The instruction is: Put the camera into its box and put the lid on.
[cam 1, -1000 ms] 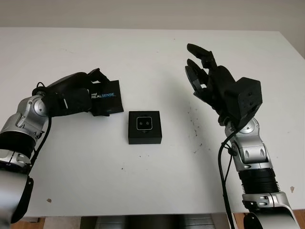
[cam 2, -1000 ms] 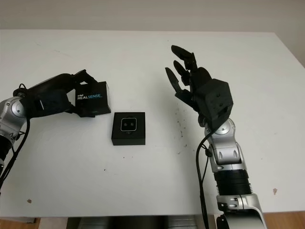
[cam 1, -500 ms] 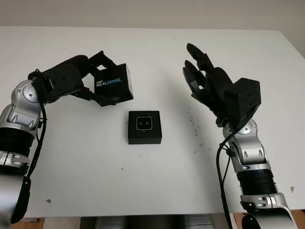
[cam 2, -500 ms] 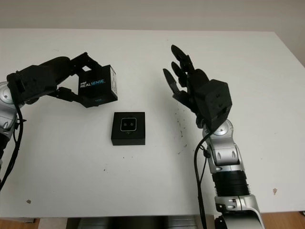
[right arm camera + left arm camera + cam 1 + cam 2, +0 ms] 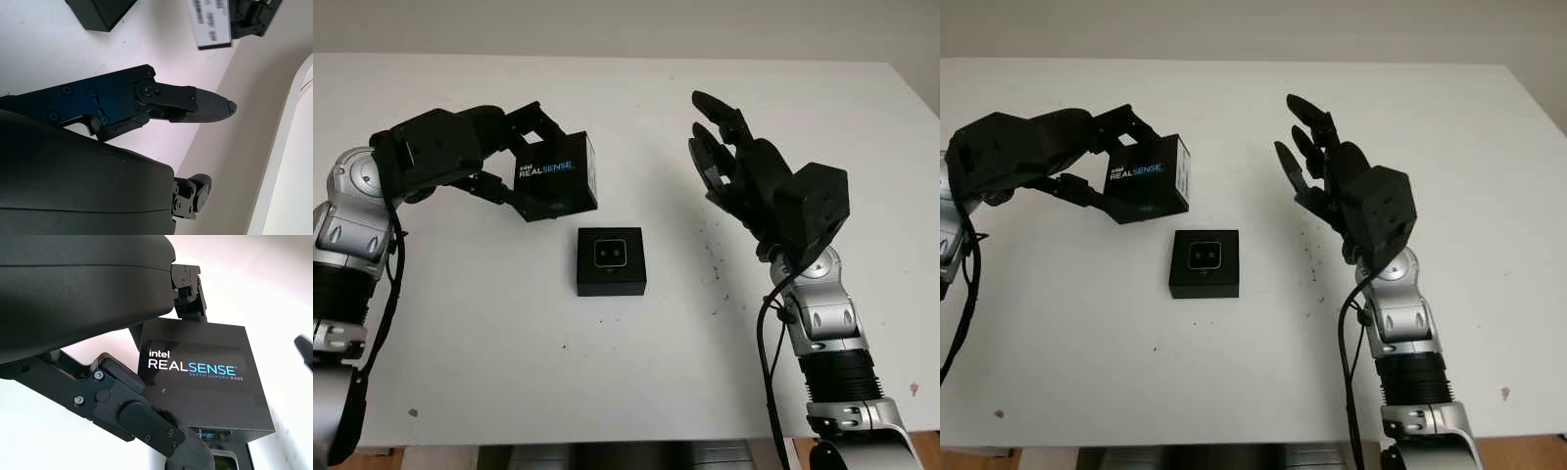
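The black box base [image 5: 611,261] sits on the white table with the small camera [image 5: 610,254] lying in its middle. My left hand [image 5: 499,162] is shut on the black lid [image 5: 556,178] marked "RealSense" and holds it in the air, up and to the left of the base. The lid [image 5: 205,377] is tilted with its printed face toward me, and the base's edge [image 5: 225,462] shows just beyond it. My right hand [image 5: 729,166] is open, raised above the table to the right of the base.
The white table [image 5: 509,333] spreads wide around the base. Small dark specks [image 5: 715,269] lie on it between the base and my right arm. The table's far edge runs along the top of the eye views.
My left hand has lifted the lid off the table and carried it up and to the right, toward the base. The right hand has stayed nearly still.
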Robot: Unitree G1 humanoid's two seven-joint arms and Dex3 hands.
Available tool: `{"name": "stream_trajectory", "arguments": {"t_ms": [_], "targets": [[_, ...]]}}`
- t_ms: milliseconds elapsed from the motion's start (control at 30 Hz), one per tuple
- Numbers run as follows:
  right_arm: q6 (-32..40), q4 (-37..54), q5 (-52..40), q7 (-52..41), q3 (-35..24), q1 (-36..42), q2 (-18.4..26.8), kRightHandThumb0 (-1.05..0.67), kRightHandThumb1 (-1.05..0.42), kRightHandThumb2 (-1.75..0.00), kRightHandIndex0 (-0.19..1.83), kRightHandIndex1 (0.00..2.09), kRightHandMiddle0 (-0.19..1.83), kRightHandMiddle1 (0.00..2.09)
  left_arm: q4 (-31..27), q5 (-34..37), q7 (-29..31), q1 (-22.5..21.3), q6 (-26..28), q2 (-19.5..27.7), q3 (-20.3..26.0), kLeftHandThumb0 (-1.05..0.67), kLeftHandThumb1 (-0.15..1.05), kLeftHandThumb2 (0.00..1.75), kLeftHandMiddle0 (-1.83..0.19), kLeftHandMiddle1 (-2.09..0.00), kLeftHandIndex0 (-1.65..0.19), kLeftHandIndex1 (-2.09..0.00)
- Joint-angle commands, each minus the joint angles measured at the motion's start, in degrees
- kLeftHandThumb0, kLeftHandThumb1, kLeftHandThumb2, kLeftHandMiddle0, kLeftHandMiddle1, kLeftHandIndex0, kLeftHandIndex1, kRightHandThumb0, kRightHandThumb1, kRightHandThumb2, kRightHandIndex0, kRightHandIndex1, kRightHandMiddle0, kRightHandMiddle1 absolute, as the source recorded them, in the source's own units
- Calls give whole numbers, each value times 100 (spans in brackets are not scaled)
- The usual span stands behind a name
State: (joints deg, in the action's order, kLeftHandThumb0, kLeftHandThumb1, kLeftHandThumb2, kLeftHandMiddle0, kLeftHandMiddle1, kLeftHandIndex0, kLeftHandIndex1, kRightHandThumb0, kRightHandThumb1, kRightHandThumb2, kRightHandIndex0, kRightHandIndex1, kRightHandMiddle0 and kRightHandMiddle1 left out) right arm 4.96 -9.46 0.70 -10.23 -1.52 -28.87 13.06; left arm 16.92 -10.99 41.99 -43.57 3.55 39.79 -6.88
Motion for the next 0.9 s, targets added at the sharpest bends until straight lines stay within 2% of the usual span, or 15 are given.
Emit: {"name": "stream_trajectory", "arguments": {"t_ms": [0, 133, 300, 433, 667, 867], "targets": [[-55, 54, -6, 16, -6, 25, -15, -62, -105, -50, 11, 6, -19, 55, -487, -82, 91, 173, 386, 40, -99, -14, 92, 5, -15, -209, -12, -207], [-31, 65, 16, 37, 19, 7, -42, -60, -105, -51, 10, 5, -19, 51, -1287, -398, 107, 298, 1294, -12, -301, -16, 91, 5, -10, -209, -11, -208], [-54, 75, 62, 62, 49, 13, -56, -61, -105, -50, 9, 5, -17, 49, -1827, -558, 96, 353, 2166, -143, -427, -17, 91, 5, -4, -209, -14, -209], [-22, 116, 62, 109, 55, 21, -95, -62, -105, -49, 10, 6, -16, 49, -2012, -642, 56, 431, 2391, -204, -520, -18, 92, 5, -9, -209, -17, -209], [16, 139, 104, 156, 106, 22, -116, -63, -105, -49, 10, 5, -15, 47, -2426, -886, 116, 417, 3186, -275, -801, -16, 94, 6, -5, -209, -14, -208], [161, 157, 113, 180, 128, 14, -131, -66, -105, -49, 9, 5, -13, 42, -2520, -797, 80, 473, 3186, -316, -778, -18, 93, 5, -5, -209, -18, -209]]}}
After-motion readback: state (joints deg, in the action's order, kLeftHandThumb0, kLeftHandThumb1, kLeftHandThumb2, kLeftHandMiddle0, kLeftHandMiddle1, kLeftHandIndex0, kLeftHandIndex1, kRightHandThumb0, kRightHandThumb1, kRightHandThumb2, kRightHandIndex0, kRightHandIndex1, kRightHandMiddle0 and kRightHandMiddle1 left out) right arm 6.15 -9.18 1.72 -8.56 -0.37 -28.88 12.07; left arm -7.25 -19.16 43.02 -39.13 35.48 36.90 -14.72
